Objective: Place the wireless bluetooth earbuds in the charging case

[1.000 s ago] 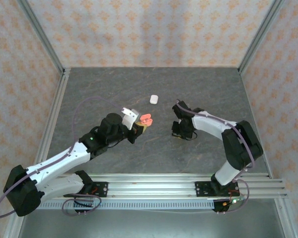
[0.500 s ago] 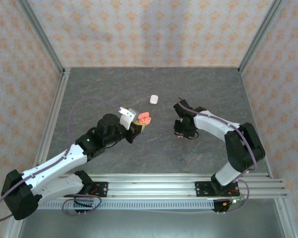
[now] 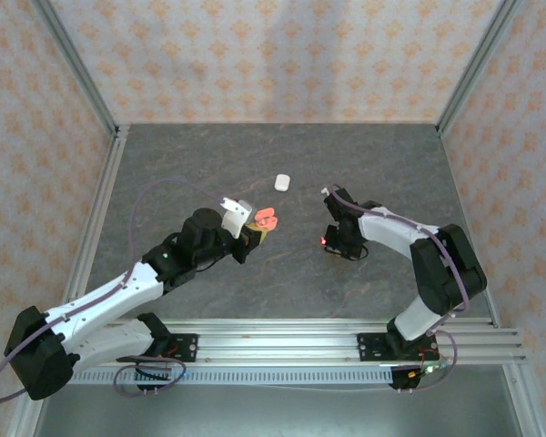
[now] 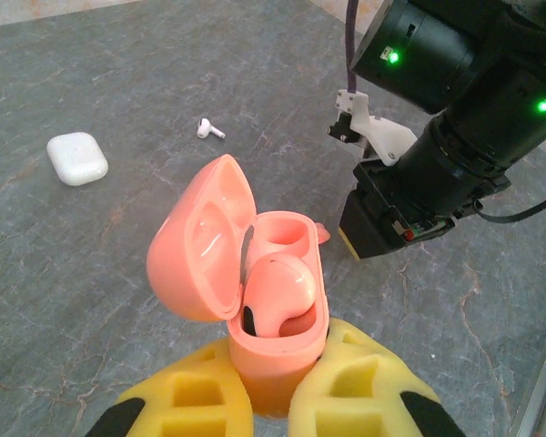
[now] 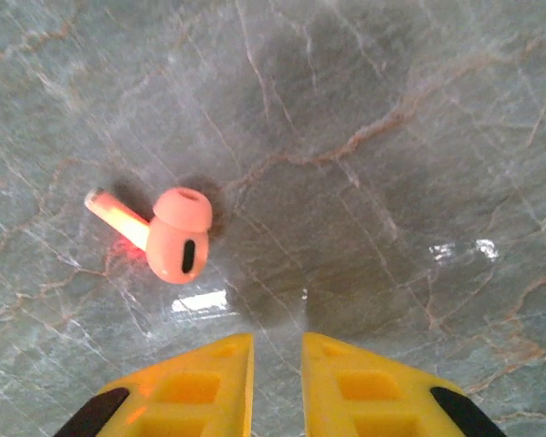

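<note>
Earbud (image 5: 168,238), pink and glossy, lies on the tabletop right of centre, just ahead-left of the right gripper (image 5: 278,344). Its stem points away leftward. The fingers are narrowly parted and empty. The left gripper (image 4: 273,387) pinches the open pink case (image 4: 196,250), one socket vacant.

Base of the pink charging case (image 4: 278,319) lies buried between yellow fingers (image 4: 355,401) of the left gripper (image 4: 275,369), cropped at the bottom edge; overhead, the pink earbud (image 3: 323,240) by the right gripper (image 3: 333,244) is a mere speck.
</note>
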`<state>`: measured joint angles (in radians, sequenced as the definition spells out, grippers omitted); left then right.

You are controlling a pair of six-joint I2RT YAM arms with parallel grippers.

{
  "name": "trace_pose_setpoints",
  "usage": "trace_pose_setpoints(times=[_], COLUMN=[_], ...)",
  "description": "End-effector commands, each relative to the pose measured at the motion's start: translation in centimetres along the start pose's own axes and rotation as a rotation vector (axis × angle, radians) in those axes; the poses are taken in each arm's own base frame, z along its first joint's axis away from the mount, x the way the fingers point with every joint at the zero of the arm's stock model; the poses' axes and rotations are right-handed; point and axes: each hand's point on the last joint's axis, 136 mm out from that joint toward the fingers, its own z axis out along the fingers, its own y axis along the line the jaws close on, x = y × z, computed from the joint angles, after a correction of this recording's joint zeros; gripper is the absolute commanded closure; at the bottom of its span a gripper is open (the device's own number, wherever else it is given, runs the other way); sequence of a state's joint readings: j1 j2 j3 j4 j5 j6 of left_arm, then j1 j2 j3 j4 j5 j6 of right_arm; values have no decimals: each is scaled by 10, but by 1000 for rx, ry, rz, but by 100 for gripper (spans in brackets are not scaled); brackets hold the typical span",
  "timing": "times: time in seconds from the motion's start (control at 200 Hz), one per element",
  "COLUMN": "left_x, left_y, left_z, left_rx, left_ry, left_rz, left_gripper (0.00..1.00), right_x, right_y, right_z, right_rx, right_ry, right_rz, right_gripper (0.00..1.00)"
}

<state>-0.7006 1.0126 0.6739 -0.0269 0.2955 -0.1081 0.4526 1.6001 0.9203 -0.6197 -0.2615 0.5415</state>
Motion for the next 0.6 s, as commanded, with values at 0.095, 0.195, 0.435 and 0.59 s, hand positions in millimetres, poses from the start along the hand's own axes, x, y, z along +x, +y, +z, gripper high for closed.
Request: trace_pose_setpoints(times=[0.095, 0.195, 0.435, 0.59], left_x=[-8, -7, -7, -6], left_y=[-3, -2, -2, -3], left_z=[-5, -5, -3, -1], left_rx=[1, -3, -3, -1], left_ry=[-29, -27, -23, -15], left_rz=[4, 6, 14, 18], left_gripper=[100, 100, 100, 100], right_x=[-27, -34, -47, -57], right_y=[13, 19, 34, 47], right_z=[-8, -11, -8, -3], right_rx=[-19, -36, -65, -75], right_ry=[-57, -70, -70, -62], right_rz=[-11, -12, -11, -20], right_gripper=[78, 78, 79, 86])
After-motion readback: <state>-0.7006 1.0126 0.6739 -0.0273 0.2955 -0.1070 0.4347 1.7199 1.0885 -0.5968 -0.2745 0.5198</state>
